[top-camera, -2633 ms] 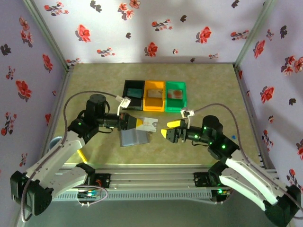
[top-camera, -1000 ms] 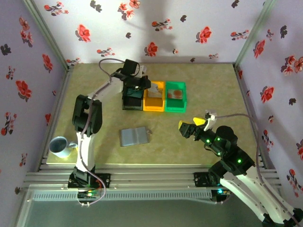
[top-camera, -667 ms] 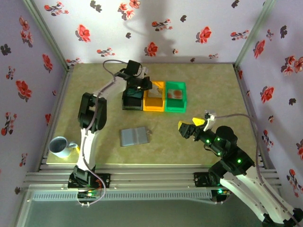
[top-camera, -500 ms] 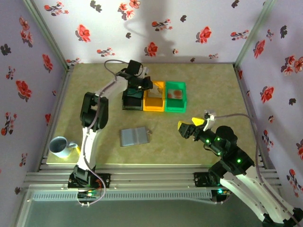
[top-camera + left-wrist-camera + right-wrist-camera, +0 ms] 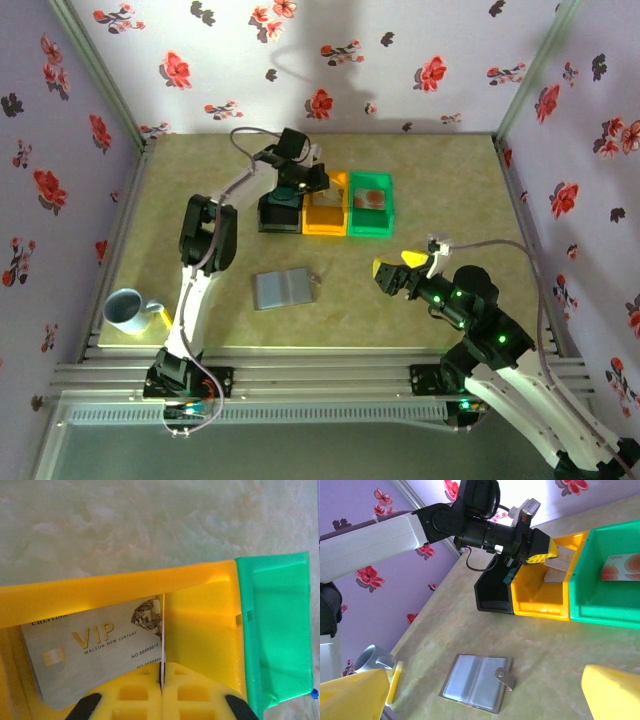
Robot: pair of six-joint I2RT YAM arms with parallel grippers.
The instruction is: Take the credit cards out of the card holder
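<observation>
1. Yellow-fingered left gripper (image 5: 308, 184) has travelled a lot in the last couple of seconds. It was down at the card holder (image 5: 284, 289) mid-table, and now it's stretched out to the far side over the orange bin (image 5: 325, 224).
2. In the last half second it only nudged a touch to the right, elbow included.
3. Meanwhile the right gripper (image 5: 398, 265) has backed off to the right. It sits well apart from the card holder, fingers spread wide.
4. The card holder itself hasn't budged. It lies open and flat on the table (image 5: 440, 180), two grey panels with a little tab on the right edge.
5. That mug (image 5: 127, 310) at the near left is in plain sight now; the left arm was mostly over it before.
6. Left fingers are squeezed to a hairline, pinching a thin card seen edge-on. It hangs inside the orange bin, which sits between the black bin (image 5: 275, 224) and the green bin (image 5: 371, 230).
7. Writing on the silver-grey card lying in that bin: big gold "VIP", then "MALSON NEW CENTURY", then "NO.8888815". There's a gold chip on the left and a diamond picture at top right. The word along the top edge is cut off, can't read it.
8. Another "NO.88888…" line peeks out just below, which looks like a second card (image 5: 148, 667) underneath.
9. The green bin holds a pale card (image 5: 620, 572) with an orange-red round mark; its print is too small to read.
</observation>
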